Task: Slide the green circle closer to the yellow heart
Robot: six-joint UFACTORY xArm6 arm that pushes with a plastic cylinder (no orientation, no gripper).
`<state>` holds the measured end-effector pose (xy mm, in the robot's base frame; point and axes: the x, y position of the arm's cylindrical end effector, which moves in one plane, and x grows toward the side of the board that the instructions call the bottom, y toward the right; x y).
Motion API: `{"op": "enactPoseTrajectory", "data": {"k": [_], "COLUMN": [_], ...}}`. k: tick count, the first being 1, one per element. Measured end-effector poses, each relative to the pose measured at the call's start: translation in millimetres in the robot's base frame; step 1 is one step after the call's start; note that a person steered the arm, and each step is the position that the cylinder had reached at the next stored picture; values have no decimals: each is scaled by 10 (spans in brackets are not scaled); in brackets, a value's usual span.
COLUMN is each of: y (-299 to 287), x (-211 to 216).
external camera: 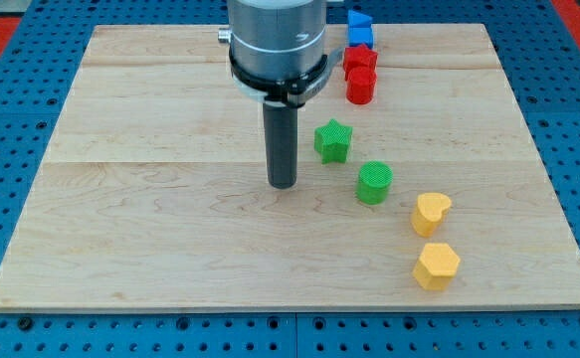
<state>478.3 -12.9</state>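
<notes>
The green circle lies on the wooden board right of centre. The yellow heart lies just below and to the right of it, a small gap between them. My tip rests on the board to the left of the green circle, well apart from it, and below-left of the green star.
A yellow hexagon lies below the heart near the board's bottom edge. Two red blocks and a blue block sit at the view's top, right of the arm's body. The board sits on a blue pegboard.
</notes>
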Motion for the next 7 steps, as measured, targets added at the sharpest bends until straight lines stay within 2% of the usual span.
{"op": "enactPoseTrajectory", "data": {"k": [3,7], "y": [633,1088], "x": [127,-38]}}
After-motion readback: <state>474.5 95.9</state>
